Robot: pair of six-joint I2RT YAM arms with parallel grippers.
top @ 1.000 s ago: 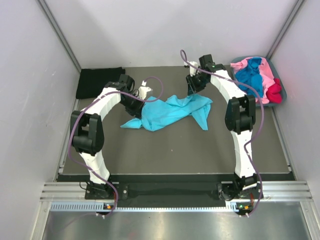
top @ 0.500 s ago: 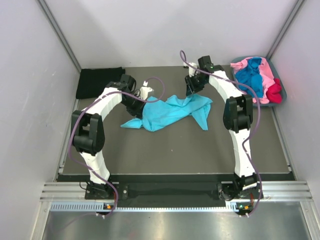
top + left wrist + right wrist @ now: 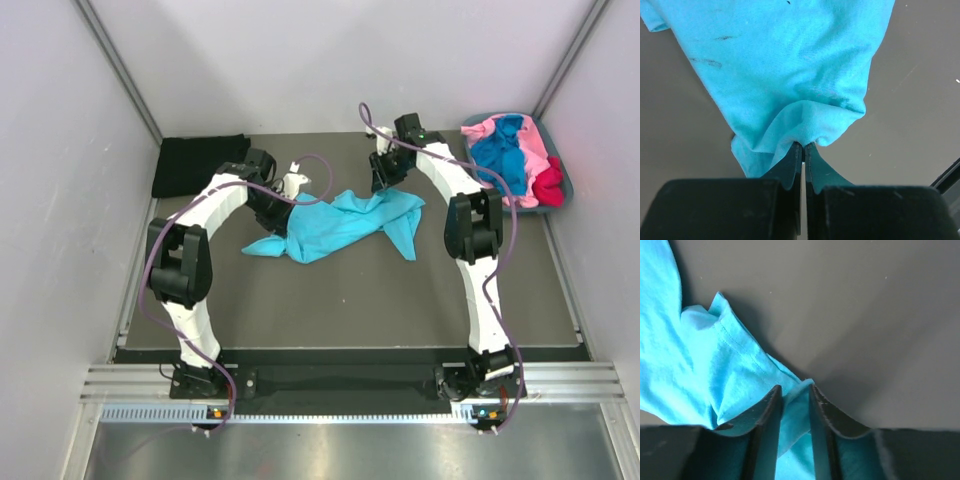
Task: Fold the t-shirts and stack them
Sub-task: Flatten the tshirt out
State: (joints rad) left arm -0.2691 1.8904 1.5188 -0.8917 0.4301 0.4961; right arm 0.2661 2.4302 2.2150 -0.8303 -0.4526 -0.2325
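Turquoise shirt (image 3: 340,222): crumpled on the mat, well left of the tub (image 3: 566,183).
My left hand (image 3: 803,150): pinched tight on its edge, clear only from the wrist.
My right hand (image 3: 794,395): narrow, a fold between, not yet clamped.
Top view only: black shirt (image 3: 198,163), far left of the tub.

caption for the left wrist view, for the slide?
Left claw pinched shut on a fold of the turquoise t-shirt over the dark table.

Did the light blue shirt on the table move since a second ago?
No. The turquoise shirt lies in the same spot, no nearer the black shirt or the tub than before.
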